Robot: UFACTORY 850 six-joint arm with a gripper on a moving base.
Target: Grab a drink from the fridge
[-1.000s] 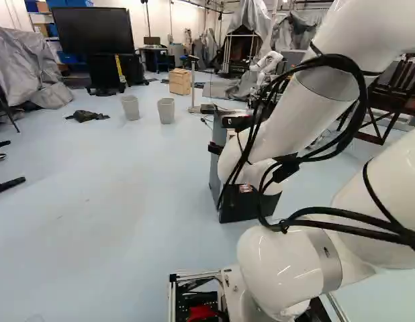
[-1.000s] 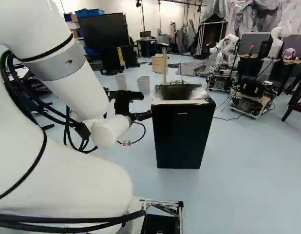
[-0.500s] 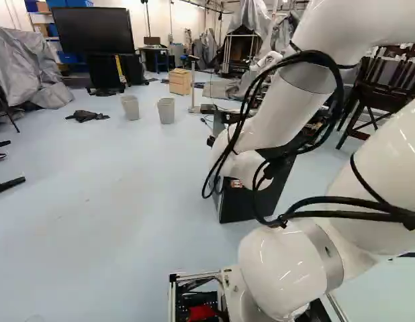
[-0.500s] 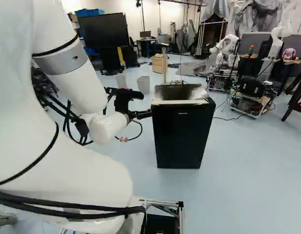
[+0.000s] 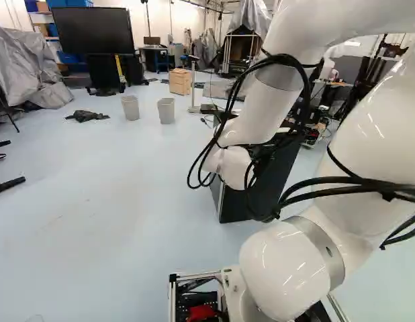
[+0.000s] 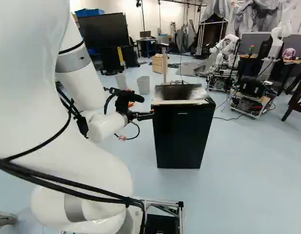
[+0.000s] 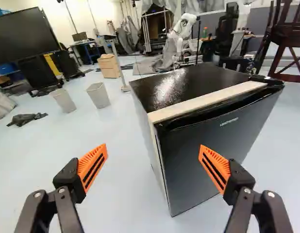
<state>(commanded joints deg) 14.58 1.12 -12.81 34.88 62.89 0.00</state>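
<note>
In the right base view my gripper [image 6: 142, 107] is at the near left side of the black fridge [image 6: 182, 139], close to its upper front edge. The wrist view shows the gripper [image 7: 153, 158] open, nothing held between its orange pads. One finger appears over the fridge's dark door [image 7: 208, 150], the other over the floor beside it; whether either touches cannot be told. The door is shut, with a pale strip along its top edge, and the inside is hidden. In the left base view my arm partly covers the fridge [image 5: 278, 171].
Two grey bins [image 5: 166, 111] and a wooden cabinet [image 5: 180, 81] stand on the floor beyond the fridge. A thin post [image 6: 164, 63] rises behind it. Another robot [image 6: 226, 51] and a wheeled cart [image 6: 250, 100] are farther right. A large screen [image 5: 93, 31] is at the back.
My arm has swung leftward in the left base view, while its nearer part has risen in the right base view. The gripper has turned, showing orange pads there. Base and fridge have not moved.
</note>
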